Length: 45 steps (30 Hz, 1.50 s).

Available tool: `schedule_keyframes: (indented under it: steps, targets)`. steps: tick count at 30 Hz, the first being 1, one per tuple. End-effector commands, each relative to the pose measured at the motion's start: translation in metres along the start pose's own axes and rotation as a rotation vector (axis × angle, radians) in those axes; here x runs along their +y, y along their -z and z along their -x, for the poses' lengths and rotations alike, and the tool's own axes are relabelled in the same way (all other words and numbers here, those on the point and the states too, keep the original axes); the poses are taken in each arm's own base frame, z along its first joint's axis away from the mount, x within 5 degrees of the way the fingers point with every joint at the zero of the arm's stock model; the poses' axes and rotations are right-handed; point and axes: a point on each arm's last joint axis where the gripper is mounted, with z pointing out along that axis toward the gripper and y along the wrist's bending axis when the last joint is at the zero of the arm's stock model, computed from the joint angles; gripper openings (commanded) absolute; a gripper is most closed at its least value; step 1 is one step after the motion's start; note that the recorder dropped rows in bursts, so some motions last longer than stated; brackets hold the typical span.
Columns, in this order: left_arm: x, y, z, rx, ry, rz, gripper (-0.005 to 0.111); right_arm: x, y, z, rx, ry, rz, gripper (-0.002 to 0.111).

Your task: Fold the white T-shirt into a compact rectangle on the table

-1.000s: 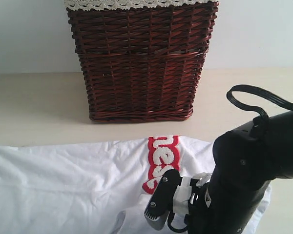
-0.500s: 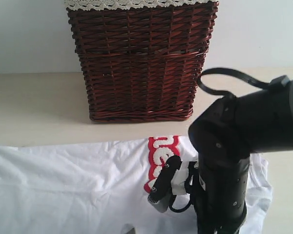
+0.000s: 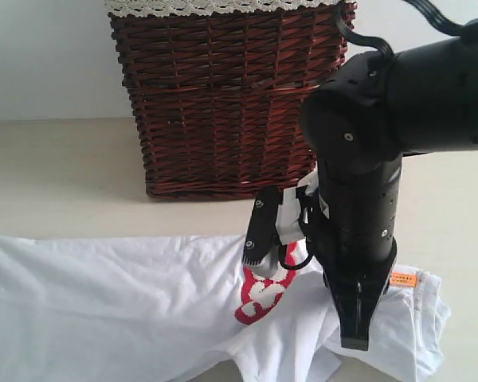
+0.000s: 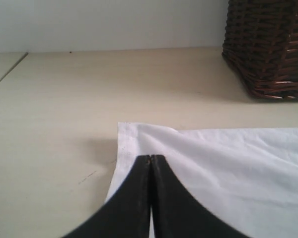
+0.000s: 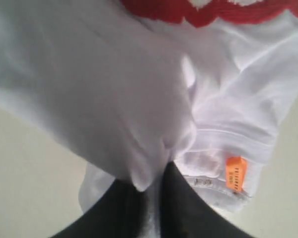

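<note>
Now: our right gripper (image 5: 158, 174) is closed narrow on a bunch of the white T-shirt (image 3: 103, 294). The cloth is pinched between the black jaws and spills over them. Just beside the grip sits the neck hem with its orange tag (image 5: 235, 173). The red band (image 3: 263, 294) lies on the table to the left of the arm, not lifted with the fold.

Our left gripper (image 4: 150, 157) has its jaws pressed tip to tip, held up above the shirt's left edge. No cloth is caught between them.

The rest of the shirt lies spread across the near part of the table (image 3: 56, 175), running left. The wicker basket (image 3: 223, 103) stands beyond it, at the far centre.

Judgement: we are mid first fold, near side going over to the far side. To do it well:
- keep the pinch firm
- carry the cloth toward the far side in a low arc, clear of the basket
- keep the left edge from sliding
- lay the fold down flat with edges matched before letting go
</note>
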Motion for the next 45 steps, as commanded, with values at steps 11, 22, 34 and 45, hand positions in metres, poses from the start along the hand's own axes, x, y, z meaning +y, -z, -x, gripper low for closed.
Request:
schedule_keyframes:
  steps: [11, 22, 34, 45]
  targets:
    - [0.000, 0.001, 0.002, -0.016, -0.004, 0.005, 0.000, -0.030, -0.021, 0.018, -0.021, -0.096, -0.294, 0.066]
    - [0.000, 0.001, 0.002, -0.016, -0.004, 0.005, 0.000, -0.038, 0.026, 0.003, -0.164, -0.187, -0.476, 0.062]
    - [0.000, 0.001, 0.002, -0.016, -0.004, 0.005, 0.000, -0.024, 0.041, -0.010, -0.211, -0.420, -0.350, 0.059]
    - [0.000, 0.001, 0.002, -0.016, -0.004, 0.005, 0.000, 0.062, 0.056, -0.058, -0.347, -0.199, 0.194, 0.054]
